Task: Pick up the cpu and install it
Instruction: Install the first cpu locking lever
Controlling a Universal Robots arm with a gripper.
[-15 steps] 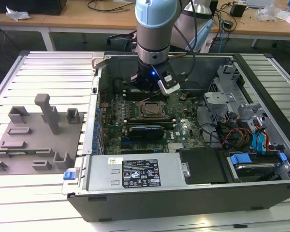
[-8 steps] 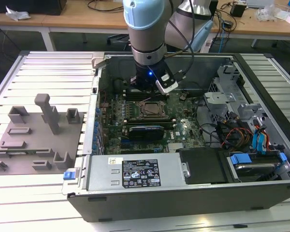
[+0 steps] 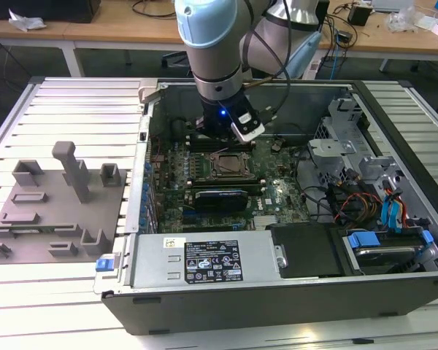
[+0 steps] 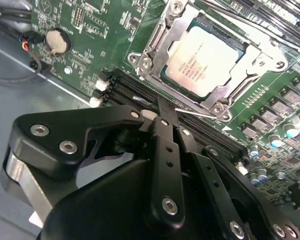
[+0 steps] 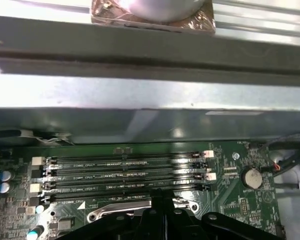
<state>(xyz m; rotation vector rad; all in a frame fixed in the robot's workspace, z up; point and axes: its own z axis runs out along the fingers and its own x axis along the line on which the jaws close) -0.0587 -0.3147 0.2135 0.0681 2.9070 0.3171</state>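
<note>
The cpu [image 4: 206, 59], a flat silvery square chip, lies seated in the motherboard socket [image 3: 230, 166] inside the open computer case, framed by the metal socket bracket [image 4: 149, 47]. My gripper [image 4: 163, 107] hovers just beside the socket's edge, over the black memory slots [image 5: 125, 172]. Its black fingers [image 4: 166, 150] are pressed together with nothing visible between them, and the tip sits next to a thin metal lever [image 4: 192, 113]. In the exterior view the arm's wrist [image 3: 220, 109] hangs over the board just behind the socket. The shut gripper [image 5: 162, 199] also shows in the first wrist view.
A grey fixture plate [image 3: 58, 208] with plastic blocks lies on the slatted table at the exterior view's left. The case holds a power supply [image 3: 212, 259] in front, a drive cage with cables [image 3: 365, 182] at the right, and a coin battery [image 5: 250, 176]. The case wall [image 5: 150, 95] rises close behind the memory slots.
</note>
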